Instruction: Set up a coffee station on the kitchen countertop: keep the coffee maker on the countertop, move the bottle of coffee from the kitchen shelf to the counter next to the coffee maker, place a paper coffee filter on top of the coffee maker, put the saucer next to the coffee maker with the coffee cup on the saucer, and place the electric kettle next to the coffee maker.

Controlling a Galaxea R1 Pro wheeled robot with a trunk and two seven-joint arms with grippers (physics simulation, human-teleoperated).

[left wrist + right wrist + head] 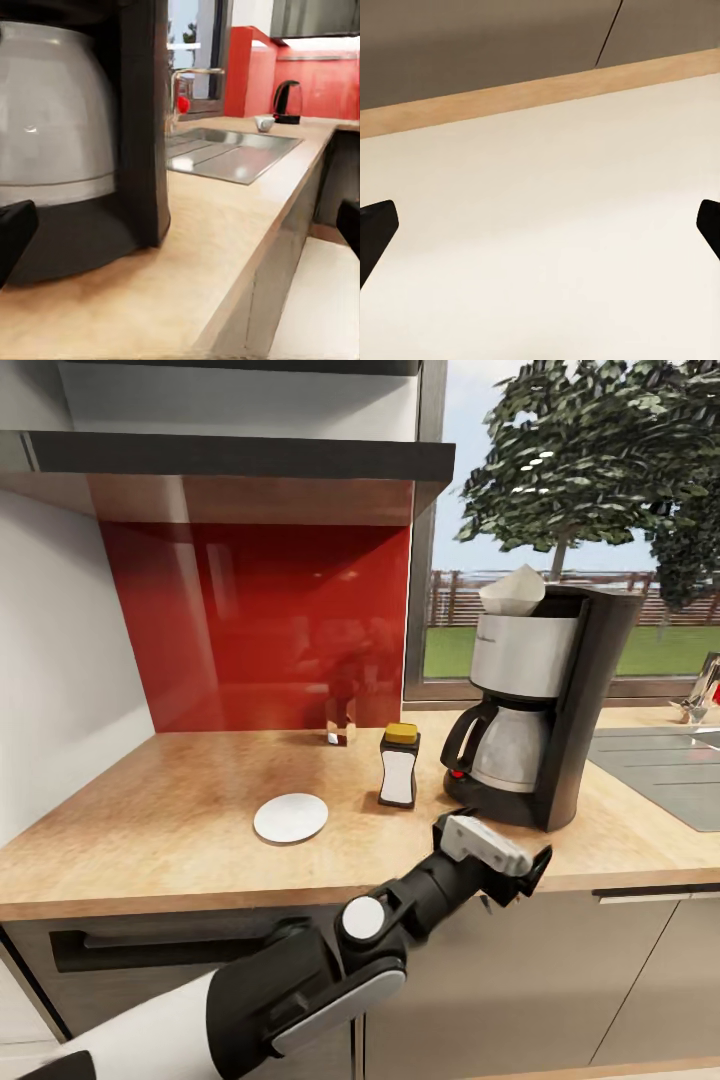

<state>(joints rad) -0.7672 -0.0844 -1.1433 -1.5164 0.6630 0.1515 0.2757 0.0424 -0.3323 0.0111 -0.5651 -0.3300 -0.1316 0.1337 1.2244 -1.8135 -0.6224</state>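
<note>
The electric kettle (pixel 286 102) stands far down the kitchen countertop (pixel 150 810), beyond the sink (pixel 225 154), with the coffee cup (pixel 263 123) just beside it; both lie past the coffee maker (pixel 545 710) from the left gripper (pixel 520 865), its fingers spread and empty. The right gripper (pixel 540 225), also spread, faces pale floor

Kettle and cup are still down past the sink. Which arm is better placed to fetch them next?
Left, probably. The left gripper hangs open at the countertop edge by the coffee maker, facing along it toward the electric kettle and coffee cup. The right gripper points at bare floor.
</note>
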